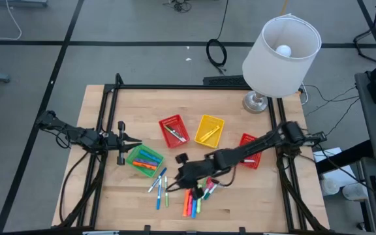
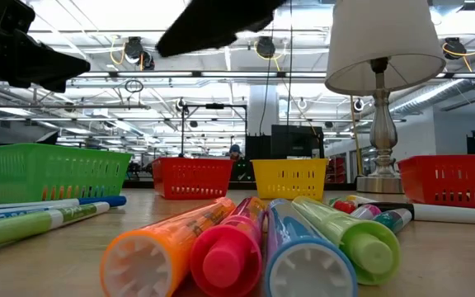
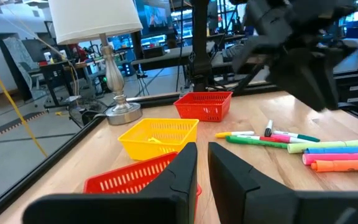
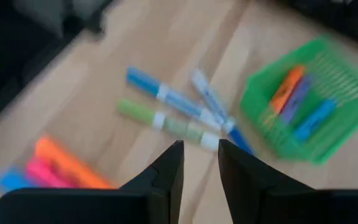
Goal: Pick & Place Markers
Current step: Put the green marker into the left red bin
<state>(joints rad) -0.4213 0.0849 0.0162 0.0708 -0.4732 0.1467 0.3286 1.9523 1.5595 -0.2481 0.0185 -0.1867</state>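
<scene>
- The wooden table (image 1: 240, 202) is carrying a lamp (image 1: 281, 47) at its far right corner.
- The right gripper (image 1: 180, 171) is hovering near the front-middle above loose markers (image 1: 193, 202), its fingers (image 4: 166, 174) standing slightly apart with nothing between them.
- The left gripper (image 1: 134, 140) is waiting at the left edge beside the green basket (image 1: 145, 160), fingers (image 3: 182, 171) narrowly parted, pinching nothing.
- More markers (image 1: 147, 158) are lying inside the green basket.
</scene>
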